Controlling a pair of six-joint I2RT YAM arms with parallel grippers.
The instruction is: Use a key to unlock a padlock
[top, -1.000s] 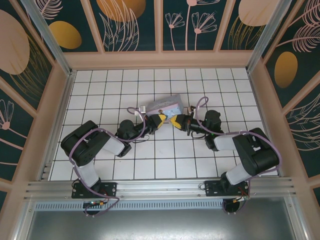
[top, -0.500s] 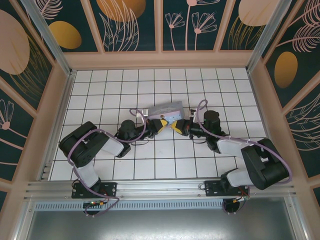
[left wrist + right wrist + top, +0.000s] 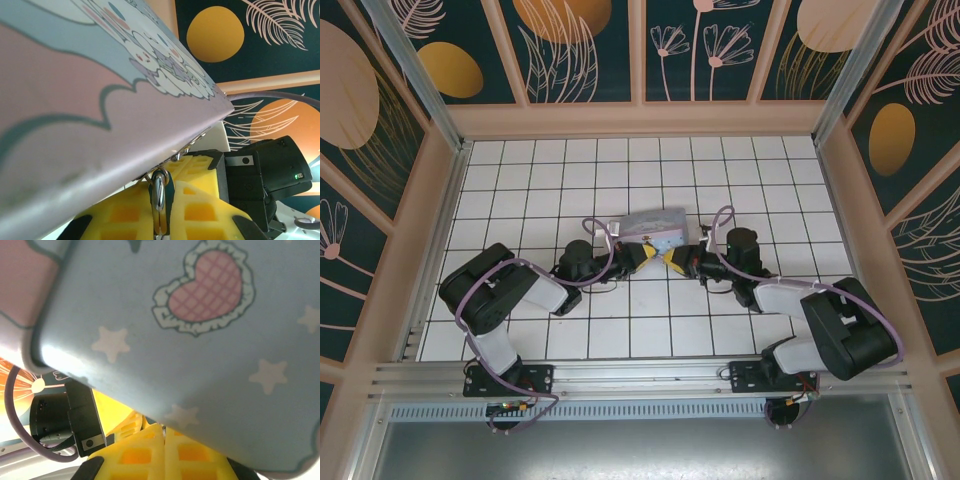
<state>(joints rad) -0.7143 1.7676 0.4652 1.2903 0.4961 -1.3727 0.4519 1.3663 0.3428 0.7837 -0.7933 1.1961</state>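
Gripping padlock [image 3: 158, 189], left gripper [image 3: 159, 207] clenched, shackle pointing forward toward tin [image 3: 100, 115]; right gripper [image 3: 163, 435] pinched closed.

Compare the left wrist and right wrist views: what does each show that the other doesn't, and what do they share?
Left wrist: a silver metal loop pinched between the left end effector's yellow pads, and the pastel tin's pink side with cartoon clouds. Right wrist: the tin's blue face with a pink heart and white stars, over the right end effector's closed pads. Shared: the tin overhead and the opposite arm's black wrist.
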